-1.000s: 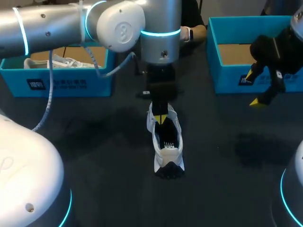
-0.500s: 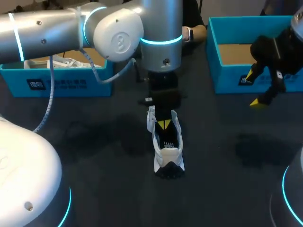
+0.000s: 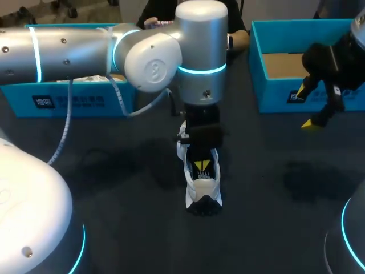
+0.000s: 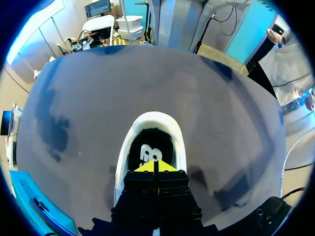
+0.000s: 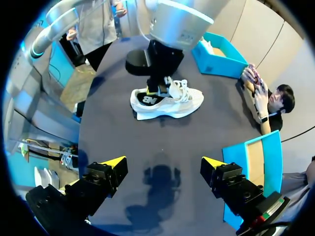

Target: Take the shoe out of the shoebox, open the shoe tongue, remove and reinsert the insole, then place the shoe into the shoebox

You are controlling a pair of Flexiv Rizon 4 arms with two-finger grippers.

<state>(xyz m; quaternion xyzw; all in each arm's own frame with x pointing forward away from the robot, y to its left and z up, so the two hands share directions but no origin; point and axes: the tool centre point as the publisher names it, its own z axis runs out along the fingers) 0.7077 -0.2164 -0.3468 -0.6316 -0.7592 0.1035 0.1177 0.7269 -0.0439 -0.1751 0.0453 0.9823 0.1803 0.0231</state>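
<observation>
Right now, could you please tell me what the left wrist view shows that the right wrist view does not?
Only the left wrist view shows close up the shoe's dark insole with a white mark, and the left tool's yellow tips pressed together over it. Only the right wrist view shows the shoe's side and laces, the right tool open above the table, and a blue shoebox beyond the shoe. Both show the white shoe on the dark table with the left tool at its opening.
</observation>
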